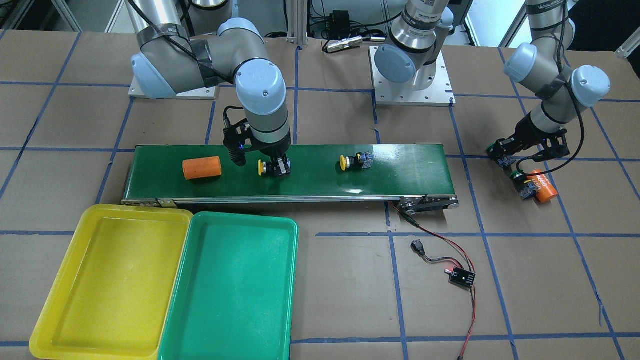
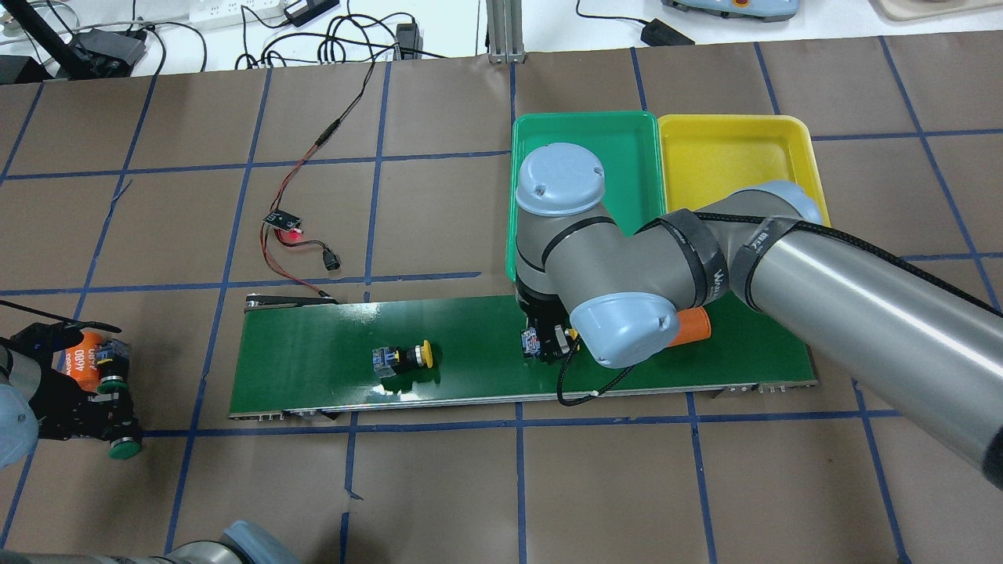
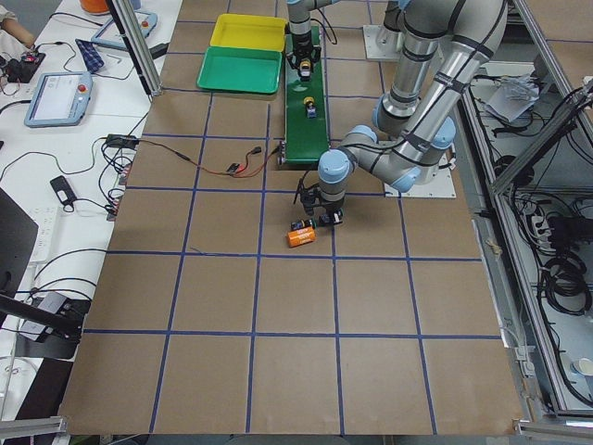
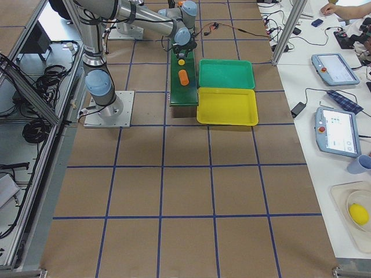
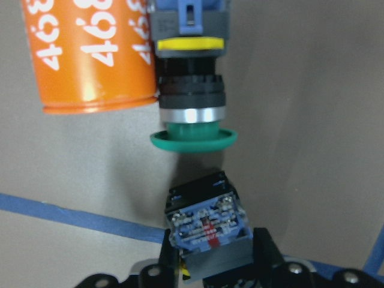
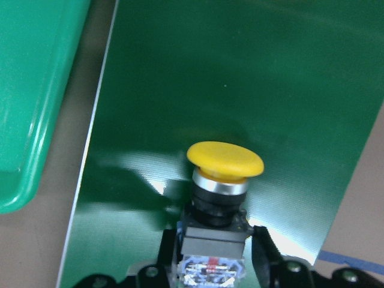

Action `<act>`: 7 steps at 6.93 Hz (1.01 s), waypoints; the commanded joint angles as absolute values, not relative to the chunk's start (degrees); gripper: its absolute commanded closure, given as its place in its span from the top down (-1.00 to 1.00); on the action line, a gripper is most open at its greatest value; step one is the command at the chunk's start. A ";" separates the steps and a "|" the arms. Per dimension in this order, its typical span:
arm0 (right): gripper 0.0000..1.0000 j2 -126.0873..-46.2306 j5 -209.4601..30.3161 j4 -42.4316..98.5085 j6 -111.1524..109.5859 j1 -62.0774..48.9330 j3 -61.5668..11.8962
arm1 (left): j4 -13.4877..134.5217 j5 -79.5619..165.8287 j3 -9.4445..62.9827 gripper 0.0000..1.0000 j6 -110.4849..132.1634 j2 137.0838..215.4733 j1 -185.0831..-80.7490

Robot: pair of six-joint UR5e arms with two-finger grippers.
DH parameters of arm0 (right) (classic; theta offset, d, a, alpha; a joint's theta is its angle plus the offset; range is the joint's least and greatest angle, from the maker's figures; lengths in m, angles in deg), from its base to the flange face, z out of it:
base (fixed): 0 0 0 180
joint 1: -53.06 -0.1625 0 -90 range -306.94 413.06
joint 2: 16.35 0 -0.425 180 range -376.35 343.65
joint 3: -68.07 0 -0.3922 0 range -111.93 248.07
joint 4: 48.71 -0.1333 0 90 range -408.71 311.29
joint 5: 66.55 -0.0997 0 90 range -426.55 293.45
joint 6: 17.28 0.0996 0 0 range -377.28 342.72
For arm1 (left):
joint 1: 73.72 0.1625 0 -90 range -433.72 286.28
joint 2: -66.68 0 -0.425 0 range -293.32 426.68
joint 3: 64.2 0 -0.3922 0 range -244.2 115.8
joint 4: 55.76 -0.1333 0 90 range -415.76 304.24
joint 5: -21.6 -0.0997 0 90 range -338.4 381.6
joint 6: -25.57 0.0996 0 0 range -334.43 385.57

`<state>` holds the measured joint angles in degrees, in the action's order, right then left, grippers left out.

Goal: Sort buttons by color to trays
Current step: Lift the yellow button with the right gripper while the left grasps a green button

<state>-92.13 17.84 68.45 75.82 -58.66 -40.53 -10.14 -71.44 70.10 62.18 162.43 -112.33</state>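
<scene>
My right gripper (image 1: 279, 168) is closing on the black body of a yellow-capped button (image 6: 225, 161), low on the conveyor belt (image 1: 400, 170). A second yellow button (image 1: 352, 161) lies on its side mid-belt, also seen in the overhead view (image 2: 403, 358). My left gripper (image 5: 210, 255) is closing on a green-capped button (image 1: 500, 154) just above the table, off the belt's end. The other green button (image 5: 192, 135) lies right in front of it. The yellow tray (image 1: 115, 280) and green tray (image 1: 235, 285) stand side by side beside the belt, both empty.
One orange cylinder (image 1: 201, 167) lies on the belt close to my right gripper. Another orange cylinder (image 1: 544, 186) touches the lying green button. A small controller board (image 1: 461, 276) with red and black wires lies on the brown table near the belt's motor end.
</scene>
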 commanded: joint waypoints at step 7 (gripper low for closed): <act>-1.00 -96.44 18.61 69.59 47.33 -39.17 -35.66 | 9.54 -73.85 54.45 -1.00 66.51 157.30 -144.51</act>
